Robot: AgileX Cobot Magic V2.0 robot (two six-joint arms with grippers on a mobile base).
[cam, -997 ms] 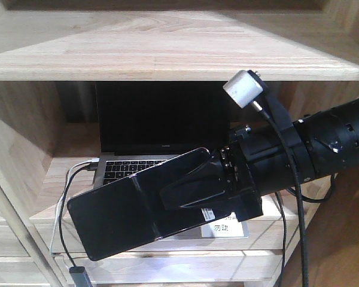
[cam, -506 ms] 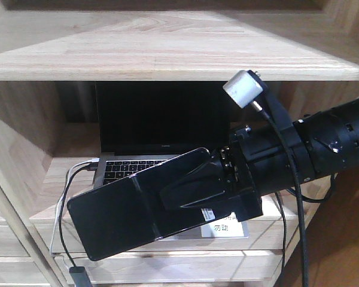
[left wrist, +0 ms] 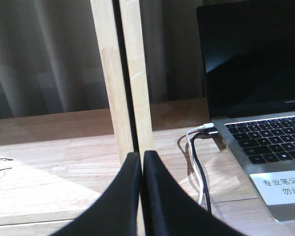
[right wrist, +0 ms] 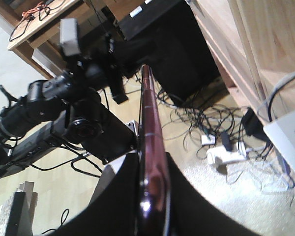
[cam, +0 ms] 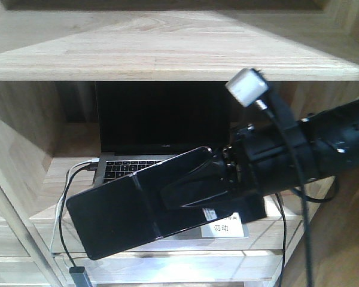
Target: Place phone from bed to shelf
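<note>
My right gripper [cam: 170, 197] is shut on the phone [cam: 116, 218], a thin black slab held tilted, its free end low and to the left. It hangs in front of the shelf [cam: 167, 54], level with the front edge of the board that carries the laptop. In the right wrist view the phone [right wrist: 148, 123] shows edge-on with a pinkish rim, clamped between the black fingers of that gripper [right wrist: 151, 167]. My left gripper [left wrist: 140, 158] is shut on nothing, low over a pale shelf board [left wrist: 49, 167] and facing a wooden upright [left wrist: 123, 73]. The bed is out of view.
An open grey laptop [cam: 155, 125] stands on the middle board, with a white label card [cam: 221, 228] on it and cables [cam: 63, 203] plugged in at its left. The left arm [right wrist: 73, 113] and tangled floor cables [right wrist: 216, 142] lie below the phone.
The right arm has shifted slightly and is blurred with motion; the phone has edged a little to the left. The rest stands as before.
</note>
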